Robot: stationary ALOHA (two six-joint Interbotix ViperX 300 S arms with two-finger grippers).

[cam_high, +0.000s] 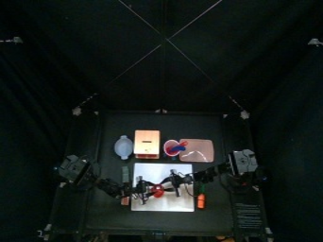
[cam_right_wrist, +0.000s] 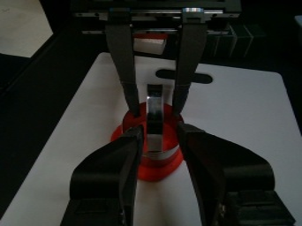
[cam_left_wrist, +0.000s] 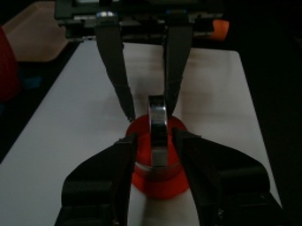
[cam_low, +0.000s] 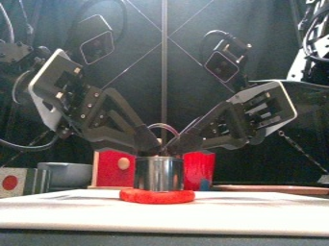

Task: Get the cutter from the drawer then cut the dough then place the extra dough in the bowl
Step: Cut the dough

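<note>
**Two open claws around cutter on dough**

The left claw (cam_left_wrist: 157,143) and right claw (cam_right_wrist: 160,132) are both open around the round metal cutter (cam_low: 161,175). It stands upright on the red dough disc (cam_low: 157,196), on the white cutting board (cam_high: 177,176). Behind the board sit the blue-grey bowl (cam_high: 123,146), whose contents cannot be made out, the wooden box (cam_high: 147,144) and the pink tray (cam_high: 205,153), with the red cup (cam_low: 199,169) at the tray. An orange toy (cam_high: 198,200) lies near the board's right front corner.

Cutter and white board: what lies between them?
The red dough disc, flat on the board; the cutter stands on it. The front view shows this.
</note>
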